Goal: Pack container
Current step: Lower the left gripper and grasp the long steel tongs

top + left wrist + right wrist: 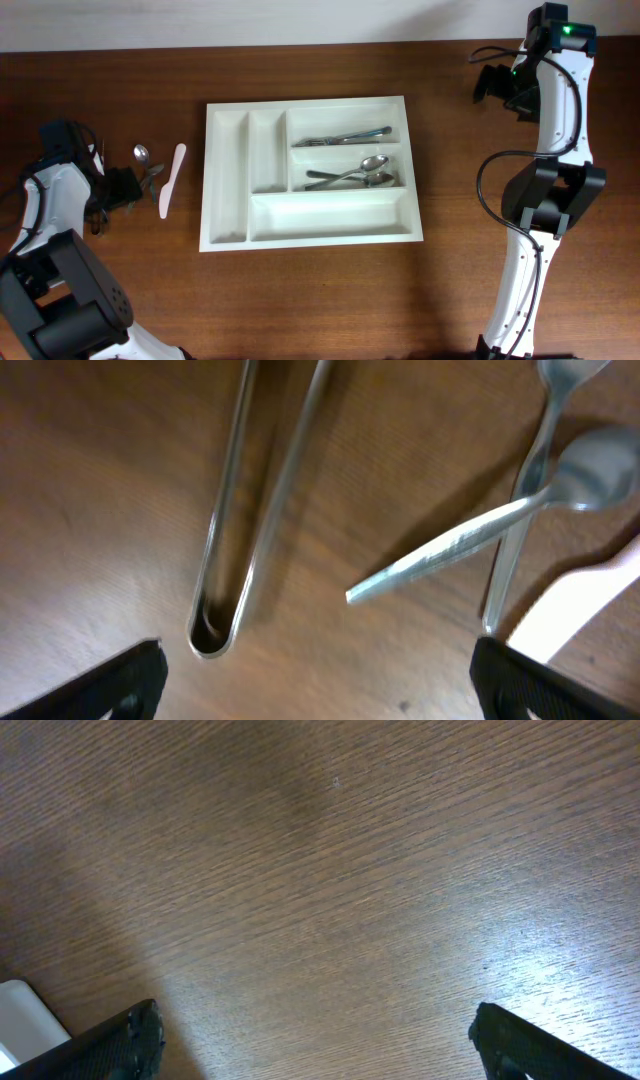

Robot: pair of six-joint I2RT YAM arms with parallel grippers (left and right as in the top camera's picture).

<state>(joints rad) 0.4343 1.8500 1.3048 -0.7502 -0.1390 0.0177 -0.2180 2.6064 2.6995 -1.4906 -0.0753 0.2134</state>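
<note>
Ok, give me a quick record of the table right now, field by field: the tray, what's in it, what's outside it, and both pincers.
container: white five-compartment tray, between the arms
top long compartment: metal cutlery, likely forks
middle long compartment: two spoons
empty compartments: bottom long one, both narrow ones
outside tray: white utensil and loose metal spoons, on the left arm's side
left pincer: open, over the loose cutlery, holding nothing
right pincer: open, over bare table, holding nothing
</note>
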